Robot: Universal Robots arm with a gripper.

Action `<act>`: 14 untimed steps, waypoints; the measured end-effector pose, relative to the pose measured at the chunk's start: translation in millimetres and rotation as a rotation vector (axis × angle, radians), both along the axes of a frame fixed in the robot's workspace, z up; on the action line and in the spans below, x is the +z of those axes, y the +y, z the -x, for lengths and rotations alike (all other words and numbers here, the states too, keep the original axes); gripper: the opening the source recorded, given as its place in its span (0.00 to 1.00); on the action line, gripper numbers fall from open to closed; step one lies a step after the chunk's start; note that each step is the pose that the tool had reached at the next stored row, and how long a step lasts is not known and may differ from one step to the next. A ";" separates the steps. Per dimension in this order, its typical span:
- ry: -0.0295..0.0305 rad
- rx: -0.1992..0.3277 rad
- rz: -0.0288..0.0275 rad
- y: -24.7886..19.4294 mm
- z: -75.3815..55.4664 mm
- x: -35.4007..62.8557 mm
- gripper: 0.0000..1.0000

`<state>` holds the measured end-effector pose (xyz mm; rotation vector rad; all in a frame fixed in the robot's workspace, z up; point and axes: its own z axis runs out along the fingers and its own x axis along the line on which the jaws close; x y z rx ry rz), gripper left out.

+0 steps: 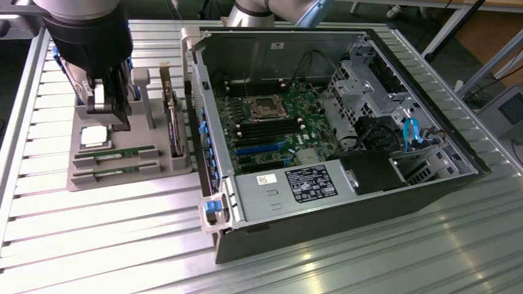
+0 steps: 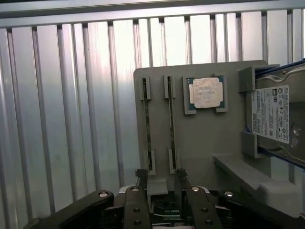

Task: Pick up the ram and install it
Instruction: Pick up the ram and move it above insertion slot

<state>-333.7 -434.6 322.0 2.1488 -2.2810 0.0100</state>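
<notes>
Two rams, thin green sticks, lie on edge in slots of a grey holder (image 1: 159,165): one ram (image 1: 114,153) and a second ram (image 1: 114,171) beside it. In the wrist view they appear edge-on as the first ram (image 2: 147,133) and the second ram (image 2: 171,129). My gripper (image 1: 110,119) hangs above the holder, over its end near the processor chip (image 1: 94,136). The gripper (image 2: 161,180) is open with nothing between its fingertips (image 2: 141,177). The open computer case (image 1: 425,190) lies at the exterior view's right, with its motherboard (image 1: 307,125) and dark memory slots exposed.
On the holder, a silver processor chip (image 2: 206,93) and a hard drive (image 2: 276,114) sit beside the rams; an expansion card stands on edge next to the case wall. The ribbed metal table (image 1: 98,245) spreads all round. The case holds a power supply (image 1: 298,184) and cables (image 1: 413,131).
</notes>
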 end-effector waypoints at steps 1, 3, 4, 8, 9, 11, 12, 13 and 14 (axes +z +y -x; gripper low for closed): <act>0.0000 0.000 0.0000 -1.3 0.1 -0.4 0.36; 0.0000 0.000 0.0000 -2.9 0.1 -1.2 0.36; -0.0001 0.000 -0.0001 -3.2 0.1 -1.6 0.36; 0.0000 0.000 0.0000 -3.4 0.1 -3.5 0.36; 0.0000 0.000 0.0000 -3.5 0.1 -4.2 0.36; 0.0001 0.000 0.0000 -3.5 0.1 -5.1 0.36; 0.0001 0.000 0.0000 -3.5 0.1 -5.5 0.36; 0.0000 0.000 0.0000 -3.5 0.1 -6.0 0.36; 0.0001 0.000 0.0000 -3.5 0.2 -6.4 0.36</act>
